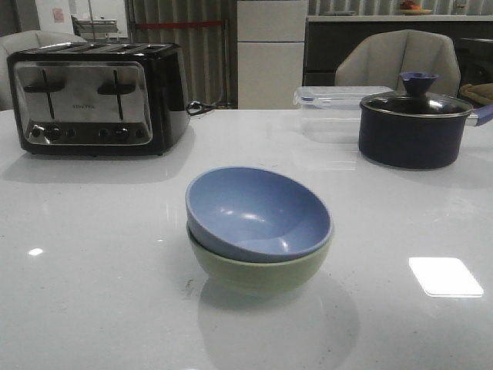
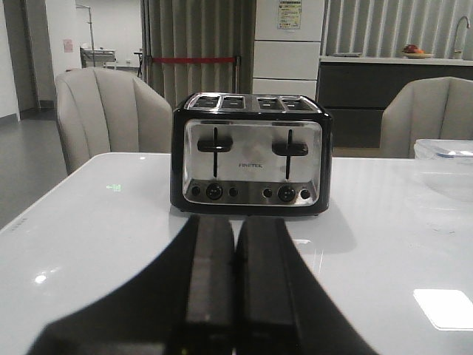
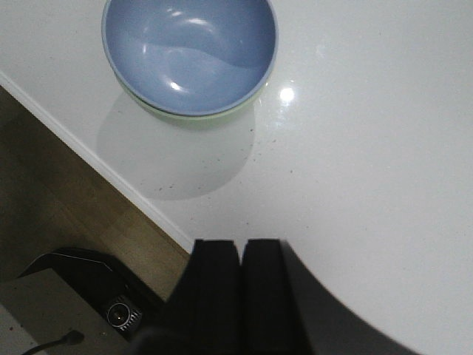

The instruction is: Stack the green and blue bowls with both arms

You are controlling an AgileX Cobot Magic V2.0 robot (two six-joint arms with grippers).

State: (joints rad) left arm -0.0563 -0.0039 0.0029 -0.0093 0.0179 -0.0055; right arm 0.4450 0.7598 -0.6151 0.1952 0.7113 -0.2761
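Front view first, and I'm reading everything off the toaster point(image 1: 98, 96) at the far left of the table point(image 1: 92, 293). Right of the toaster and nearer to me sit the bowls: the blue bowl point(image 1: 258, 213) is nested inside the green bowl point(image 1: 258, 270), and it sits tilted, its rim lifted on the toaster side and dipped on the other. Further right of the toaster, at the back, I've got the clear box point(image 1: 333, 112), then the pot point(image 1: 412, 127) just beside it. Neither arm shows in this view.

Left wrist view: my left gripper point(image 2: 235, 285) has its fingers pressed together with nothing between them, pointed straight at the toaster and well apart from it. Right wrist view: my right gripper point(image 3: 241, 288) is likewise closed and empty, hanging near the table edge, with the bowls well apart from it.

So I judge the stack as made, but not settled. My worry is that tilt: the blue bowl isn't seated flush, so a bump to the table or a brush from either arm could rock it or slide it out. If I go in to level it, closed fingers pushing on the raised rim could shove both bowls across that glossy top rather than seat the upper one. And the left gripper, driven forward, meets the toaster.
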